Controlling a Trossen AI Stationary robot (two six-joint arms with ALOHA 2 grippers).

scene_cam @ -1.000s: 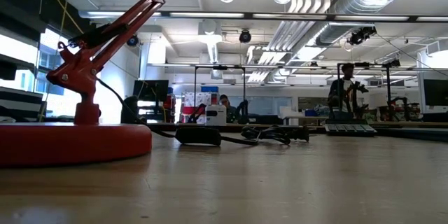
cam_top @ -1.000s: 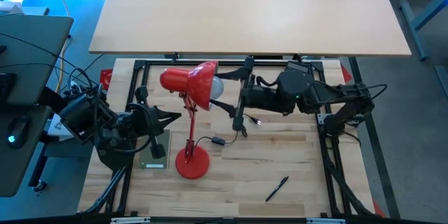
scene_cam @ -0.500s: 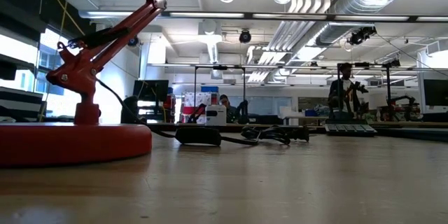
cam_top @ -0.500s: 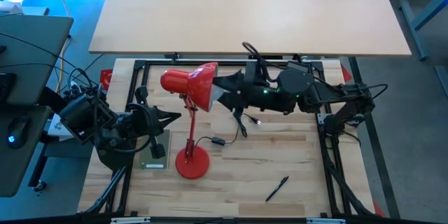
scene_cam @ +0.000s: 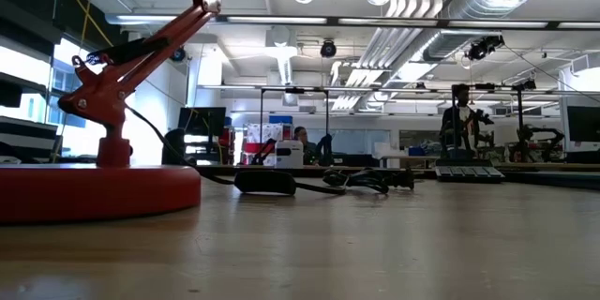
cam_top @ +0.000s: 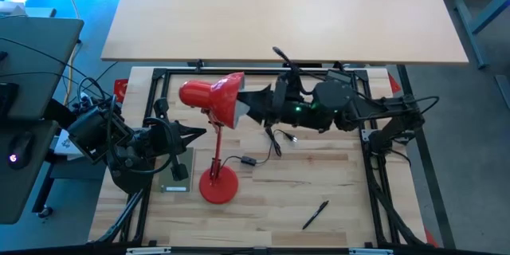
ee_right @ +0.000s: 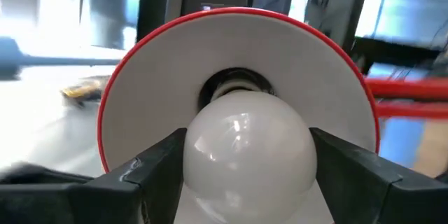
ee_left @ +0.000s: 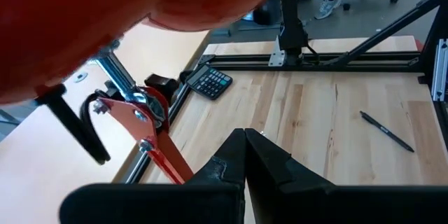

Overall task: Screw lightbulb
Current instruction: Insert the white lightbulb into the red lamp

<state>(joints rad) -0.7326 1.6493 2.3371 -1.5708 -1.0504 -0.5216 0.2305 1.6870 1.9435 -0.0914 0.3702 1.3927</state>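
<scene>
pointing base-first into the red shade (ee_right: pixel 238 98), lightbulb (ee_right: pixel 245 150) axis level, right gripper (ee_right: pixel 245 157) jaws clamping it, seen best by right wrist view, left gripper (ee_left: pixel 245 155) jaws closed

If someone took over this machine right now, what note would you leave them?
Right gripper: gripping the lightbulb, whose base sits at the socket inside the red lamp shade.
Left gripper: shut and empty, waiting beside the lamp's arm.
Done: bulb brought up into the shade.
Left: twist it fully in, let go, pull back. How far it is threaded cannot be seen.
A pen lies unused on the table.
</scene>
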